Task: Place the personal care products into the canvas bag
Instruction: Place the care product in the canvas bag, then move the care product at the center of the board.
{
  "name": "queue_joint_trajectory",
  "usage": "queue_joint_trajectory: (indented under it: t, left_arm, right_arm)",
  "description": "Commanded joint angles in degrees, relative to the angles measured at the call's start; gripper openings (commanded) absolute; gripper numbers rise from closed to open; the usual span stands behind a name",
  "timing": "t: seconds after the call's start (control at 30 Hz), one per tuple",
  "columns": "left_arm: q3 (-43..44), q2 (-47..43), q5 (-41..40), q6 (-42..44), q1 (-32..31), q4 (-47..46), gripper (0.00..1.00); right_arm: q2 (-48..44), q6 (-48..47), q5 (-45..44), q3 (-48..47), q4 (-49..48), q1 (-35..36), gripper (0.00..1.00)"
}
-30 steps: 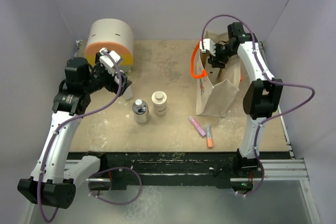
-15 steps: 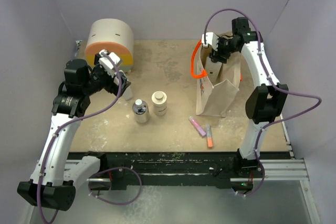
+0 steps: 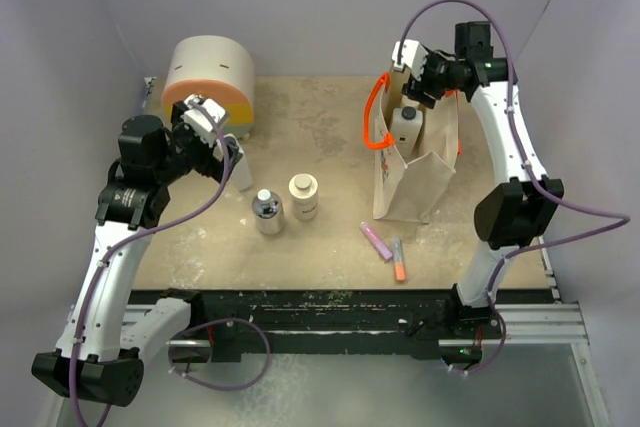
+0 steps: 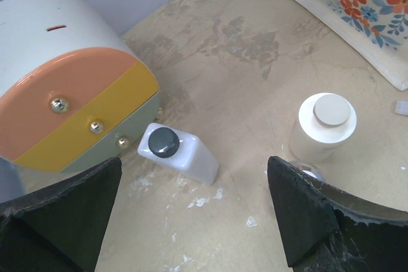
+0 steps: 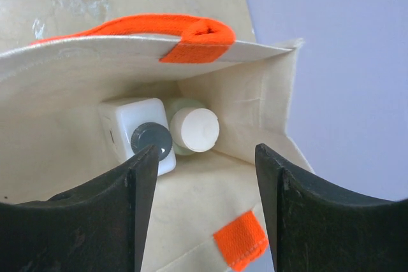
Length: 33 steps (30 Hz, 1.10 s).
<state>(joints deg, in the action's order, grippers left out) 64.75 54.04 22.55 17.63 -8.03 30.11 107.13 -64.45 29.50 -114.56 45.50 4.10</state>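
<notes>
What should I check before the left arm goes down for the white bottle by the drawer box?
1. Left gripper open: ok, fingers wide apart.
2. White bottle between the fingers: ok, left wrist view.
3. Room beside drawer box: cannot tell; bottle stands close to it.
4. Right gripper open, empty: ok, above canvas bag.
5. Canvas bag upright, mouth open: ok; bagged white bottle and cream-capped bottle inside.
6. All products bagged: not ok; grey bottle and cream jar are outside it.

The top camera looks steeply down from the near side. Each wrist camera looks down from close by. All three share the orange-handled beige canvas bag (image 3: 405, 187) (image 4: 357, 23) (image 5: 245, 103).
</notes>
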Motion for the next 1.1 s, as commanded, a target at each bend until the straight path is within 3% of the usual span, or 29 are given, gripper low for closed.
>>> queue_joint_trajectory:
  t: [0.0,0.13,0.3,0.4,0.47,0.7,1.07]
  left_arm:
    - [-0.05,-0.57,-5.58,0.03,-0.32,-2.59,0.99]
    - [-0.20,-0.04,-10.22,-0.47,-0.32,-3.61,0.99]
    - [-0.66,0.83,-10.05,-2.70,1.01,-3.63,0.99]
    - [-0.05,1.42,-10.50,-3.58,1.47,-3.39,0.99]
    - [0.45,2.13,-11.16,-3.89,1.61,-3.22,0.99]
    - [3.59,7.74,-11.34,-4.56,1.89,-0.30,0.99]
    - [8.82,20.45,-7.80,5.05,1.88,5.70,0.99]
  right_arm:
    - [-6.00,9.98,-1.41,-0.03,-5.36,-0.10,0.65]
    - [-8.72,17.56,-2.41,0.27,-7.82,-0.06,0.69]
    - [-12.53,23.56,-1.64,1.77,-8.86,-0.06,0.76]
    - [-14.87,27.78,-1.20,3.11,-9.47,-0.10,0.81]
    - [-16.57,31.35,-1.28,3.51,-9.57,-0.06,0.91]
    - [-21.04,39.87,0.04,4.54,-7.99,-0.06,1.00]
    - [-30.93,43.97,3.51,16.30,-12.85,-0.08,1.00]
